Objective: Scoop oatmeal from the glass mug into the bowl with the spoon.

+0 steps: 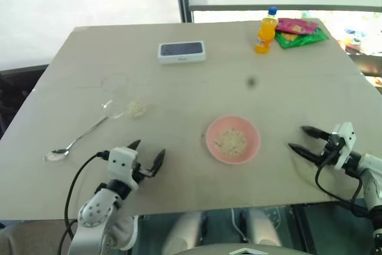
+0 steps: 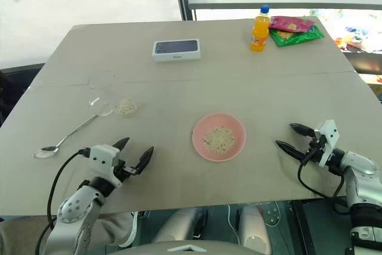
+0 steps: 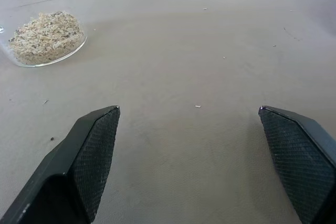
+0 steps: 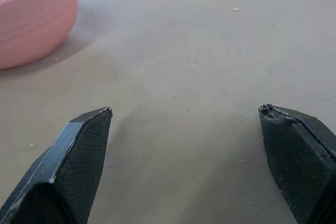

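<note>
Both arms rest low over the desk (image 1: 197, 76). The left tool (image 1: 148, 155) and right tool (image 1: 300, 138) gape wide, empty. Between them sits the bowl (image 1: 233, 140) holding oatmeal (image 1: 231, 141); the tipped glass mug (image 1: 116, 97) and spoon (image 1: 74, 143) lie left.

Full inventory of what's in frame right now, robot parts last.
table: 1, beige, carries everything listed here.
bowl: 1, salmon pink, centre near edge, oat flakes inside.
glass mug: 1, clear, left side, lying tipped over.
oatmeal: small beige heap at the mug's mouth; more in the bowl.
spoon: 1, silver, left of the bowl, head toward the near edge.
box: 1, white with dark top, far centre.
bottle: 1, orange, blue cap, far right, upright.
snack packets: 2, pink and green, beside the bottle.
left gripper: black fingers, open, empty.
right gripper: black fingers, open, empty.
</note>
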Controlling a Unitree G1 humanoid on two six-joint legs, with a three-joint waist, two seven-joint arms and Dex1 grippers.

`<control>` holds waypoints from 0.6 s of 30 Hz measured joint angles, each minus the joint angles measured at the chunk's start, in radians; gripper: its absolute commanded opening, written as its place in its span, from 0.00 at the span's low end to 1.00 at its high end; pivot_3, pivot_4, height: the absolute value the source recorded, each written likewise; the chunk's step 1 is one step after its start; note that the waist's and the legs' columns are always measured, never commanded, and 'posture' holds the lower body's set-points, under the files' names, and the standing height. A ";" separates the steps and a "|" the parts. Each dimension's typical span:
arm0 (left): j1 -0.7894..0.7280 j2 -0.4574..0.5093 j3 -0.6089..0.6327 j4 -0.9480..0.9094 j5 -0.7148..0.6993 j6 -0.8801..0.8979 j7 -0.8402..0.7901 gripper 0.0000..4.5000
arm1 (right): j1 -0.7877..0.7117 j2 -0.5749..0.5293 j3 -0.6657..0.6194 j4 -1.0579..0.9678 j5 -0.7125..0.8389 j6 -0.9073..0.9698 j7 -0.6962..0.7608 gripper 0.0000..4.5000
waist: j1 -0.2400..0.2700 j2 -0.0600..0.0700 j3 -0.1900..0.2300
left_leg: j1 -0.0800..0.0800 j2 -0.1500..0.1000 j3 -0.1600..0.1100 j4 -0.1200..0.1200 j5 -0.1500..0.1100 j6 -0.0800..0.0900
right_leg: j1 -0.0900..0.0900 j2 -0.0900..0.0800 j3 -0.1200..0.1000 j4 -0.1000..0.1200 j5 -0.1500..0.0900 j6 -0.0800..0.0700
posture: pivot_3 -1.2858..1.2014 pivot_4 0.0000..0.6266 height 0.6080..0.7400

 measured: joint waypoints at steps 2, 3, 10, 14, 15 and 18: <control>0.000 0.000 0.000 0.002 0.001 -0.004 0.000 0.97 | 0.000 0.000 0.000 0.000 0.000 -0.001 0.000 1.00 | 0.000 0.000 0.000 | 0.000 0.000 0.000 0.000 0.000 0.000 | 0.000 0.000 0.000 0.000 0.000 0.000 | 0.52 0.24 1.00; 0.000 0.000 -0.001 0.006 0.001 -0.010 0.000 0.97 | 0.000 0.000 0.000 0.002 0.000 -0.002 0.002 1.00 | 0.000 0.000 0.000 | 0.000 0.000 0.000 0.000 0.000 0.000 | 0.000 0.000 0.000 0.000 0.000 0.000 | 0.52 0.24 1.00; 0.007 -0.008 -0.003 0.024 0.001 -0.052 -0.004 0.97 | -0.005 -0.006 0.000 0.019 -0.005 -0.021 0.020 1.00 | 0.000 0.000 0.000 | 0.000 0.000 0.000 0.000 0.000 0.000 | 0.000 0.000 0.000 0.000 0.000 0.000 | 0.52 0.24 1.00; 0.006 -0.009 -0.003 0.033 0.000 -0.068 -0.009 0.97 | -0.008 -0.006 0.000 0.026 -0.007 -0.026 0.023 1.00 | 0.000 0.000 0.000 | 0.000 0.000 0.000 0.000 0.000 0.000 | 0.000 0.000 0.000 0.000 0.000 0.000 | 0.52 0.24 1.00; 0.005 -0.010 -0.003 0.035 0.001 -0.071 -0.009 0.97 | -0.009 -0.006 0.000 0.027 -0.008 -0.028 0.024 1.00 | 0.000 0.001 0.000 | 0.000 0.000 0.000 0.000 0.000 0.000 | 0.000 0.000 0.000 0.000 0.000 0.000 | 0.52 0.24 1.00; 0.000 -0.011 -0.003 0.042 0.001 -0.075 -0.011 0.97 | -0.010 -0.007 0.000 0.031 -0.011 -0.034 0.024 1.00 | 0.001 0.001 -0.001 | 0.000 0.000 0.000 0.000 0.000 0.000 | 0.000 0.000 0.000 0.000 0.000 0.000 | 0.52 0.24 1.00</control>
